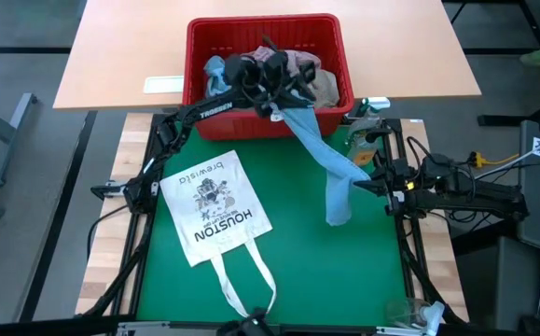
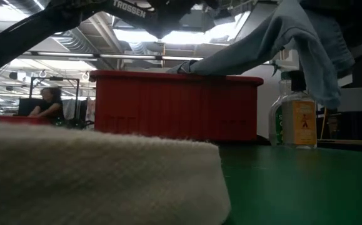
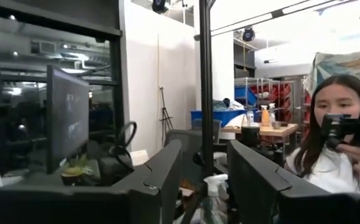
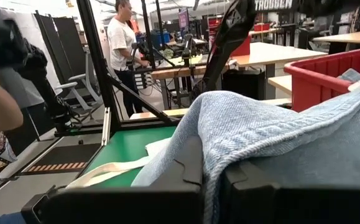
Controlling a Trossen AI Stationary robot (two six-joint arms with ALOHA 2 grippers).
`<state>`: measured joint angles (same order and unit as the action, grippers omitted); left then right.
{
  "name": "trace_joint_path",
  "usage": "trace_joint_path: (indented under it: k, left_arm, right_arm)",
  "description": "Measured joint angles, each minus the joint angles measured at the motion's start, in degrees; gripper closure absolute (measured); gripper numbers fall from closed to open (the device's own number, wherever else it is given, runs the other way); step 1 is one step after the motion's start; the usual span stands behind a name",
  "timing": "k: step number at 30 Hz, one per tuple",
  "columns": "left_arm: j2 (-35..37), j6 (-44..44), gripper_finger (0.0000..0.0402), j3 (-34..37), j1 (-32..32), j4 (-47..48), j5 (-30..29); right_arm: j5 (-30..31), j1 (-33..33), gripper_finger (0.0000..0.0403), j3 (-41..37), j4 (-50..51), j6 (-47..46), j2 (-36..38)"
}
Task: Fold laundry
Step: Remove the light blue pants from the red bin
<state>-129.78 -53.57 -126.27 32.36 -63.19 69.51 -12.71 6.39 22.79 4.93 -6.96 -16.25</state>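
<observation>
Light blue denim jeans [image 1: 321, 149] run from the red basket [image 1: 195, 56] out over the green mat [image 1: 297, 271] toward the table's right side. My right gripper [image 1: 358, 185] is shut on them there. In the low view the jeans [image 2: 262, 37] slope up from the basket's rim [image 2: 174, 76]. More laundry, a tan-pink piece [image 1: 318, 84] and a pale blue piece [image 1: 215, 75], lies in the basket. My left gripper [image 1: 283, 89] is above the basket. In its wrist view it [image 3: 204, 155] is open, with only the room showing between its fingers. My right gripper pinches a fold of the jeans' denim [image 4: 217, 155] between its two fingers, coming in level from the table's right side. The cloth drapes over the fingers. One end stays in the basket, and the free end [image 1: 338, 215] hangs clear above the mat.
A white printed tote bag [image 1: 218, 210] lies flat on the mat's left half, its handles [image 1: 242, 280] toward the near edge. A spray bottle [image 1: 363, 117] stands right of the basket. A wooden table [image 1: 111, 56] lies beyond. People [image 3: 329, 143] are in the room behind.
</observation>
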Motion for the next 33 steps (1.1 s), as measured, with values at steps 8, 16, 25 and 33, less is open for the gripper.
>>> trace_joint_path:
  k: [8,16,25,33]
  left_arm:
    - [0.02,0.27,0.0338,-8.38,4.43,6.55,1.16]
    - [0.07,-0.29,0.0397,-7.14,6.95,17.2,7.33]
    - [-0.02,10.32,0.04,-3.76,7.37,22.36,8.54]
    - [-0.03,14.69,0.04,-3.5,6.53,22.43,1.2]
  right_arm:
    - [0.04,0.0,0.0399,0.0,1.5,0.01,-0.02]
    - [0.16,-0.02,0.0399,0.0,5.2,0.04,-0.02]
    - [5.21,-0.02,0.0398,0.0,11.02,0.08,-0.02]
    - [5.62,-0.02,0.0397,0.0,12.05,0.07,-0.02]
